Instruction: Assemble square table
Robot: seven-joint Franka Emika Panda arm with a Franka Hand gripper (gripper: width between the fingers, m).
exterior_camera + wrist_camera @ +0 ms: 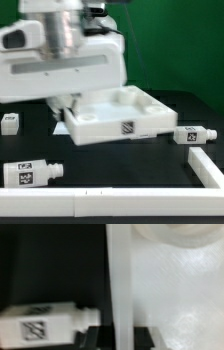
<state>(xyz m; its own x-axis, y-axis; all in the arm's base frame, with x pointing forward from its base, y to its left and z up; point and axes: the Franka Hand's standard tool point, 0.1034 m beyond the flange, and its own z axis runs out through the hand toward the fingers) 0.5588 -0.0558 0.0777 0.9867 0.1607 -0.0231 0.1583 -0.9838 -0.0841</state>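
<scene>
Nearest the exterior camera runs the long white border wall [100, 205], and just behind it a tagged peg leg [32, 175] lies on its side. The square tabletop [120, 112] is held rim-up in my pincer, above mid-table. A second leg [195, 134] lies off its corner toward the exterior view's right, and a third leg [10, 122] lies well apart toward the exterior view's left. By my reading, no leg is fitted. My arm [60, 50] hangs over the tabletop's corner on the exterior view's left and my pincer shows blurred below it, gripping the rim. The wrist view shows my fingertips on both sides of the rim, and my pincer is clenched on the tabletop. In the wrist view, the tabletop's raised rim [120, 274] crosses the frame straight, with a round socket boss [180, 232] inside it. A leg under the wrist [40, 324] lies just outside that rim, long axis square to it, narrow end toward it. Which of the legs this is I cannot tell. Judgement: a later grasp of this leg turns on that axis, so my fingers must close across it.
</scene>
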